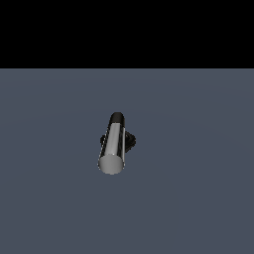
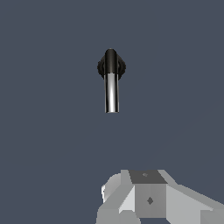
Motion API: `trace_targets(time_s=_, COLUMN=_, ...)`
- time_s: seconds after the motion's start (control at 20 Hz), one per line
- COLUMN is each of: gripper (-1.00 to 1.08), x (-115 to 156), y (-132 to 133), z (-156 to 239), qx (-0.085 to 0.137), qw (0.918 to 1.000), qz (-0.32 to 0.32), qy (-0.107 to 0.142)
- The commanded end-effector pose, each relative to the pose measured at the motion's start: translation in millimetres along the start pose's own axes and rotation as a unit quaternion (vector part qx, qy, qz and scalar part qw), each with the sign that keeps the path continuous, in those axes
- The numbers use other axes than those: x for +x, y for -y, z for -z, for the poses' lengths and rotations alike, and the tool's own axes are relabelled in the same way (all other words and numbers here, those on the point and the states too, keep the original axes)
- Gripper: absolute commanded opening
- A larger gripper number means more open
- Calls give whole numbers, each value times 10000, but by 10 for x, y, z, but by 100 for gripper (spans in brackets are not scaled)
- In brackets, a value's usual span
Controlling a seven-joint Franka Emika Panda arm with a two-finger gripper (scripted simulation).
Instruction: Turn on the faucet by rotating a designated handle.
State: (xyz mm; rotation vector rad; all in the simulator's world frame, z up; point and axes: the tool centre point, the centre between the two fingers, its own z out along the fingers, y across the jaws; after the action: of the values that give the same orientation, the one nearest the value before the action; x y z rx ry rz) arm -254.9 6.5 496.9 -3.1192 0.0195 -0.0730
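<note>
- On the grey floor, well away from its edges, the faucet [image 1: 116, 143] is standing alone — no arm is showing in the exterior view.
- Only the wrist view is showing the gripper [image 2: 148, 199], well apart from the faucet; its opening cannot be told, and nothing is visibly held.
- Silver handle [image 1: 113, 146] is gleaming, its flat end facing the exterior camera, joined to a black elbow [image 2: 111, 61].

The faucet [image 1: 117, 143] (silver handle [image 1: 113, 146] foremost) stands on grey floor [image 1: 198, 198].

Exterior view looks down the faucet [image 1: 115, 144] end-on; wrist view sees it from above
</note>
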Motion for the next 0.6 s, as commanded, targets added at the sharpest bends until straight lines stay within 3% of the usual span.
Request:
trace_targets(time_s=0.0, gripper=-100, x=0, y=0, z=0, qx=0, qw=10000, qz=0, qy=0)
trace_targets(time_s=0.55, gripper=-100, x=40, y=53, z=-305, qx=-8, qw=10000, qz=41, qy=18)
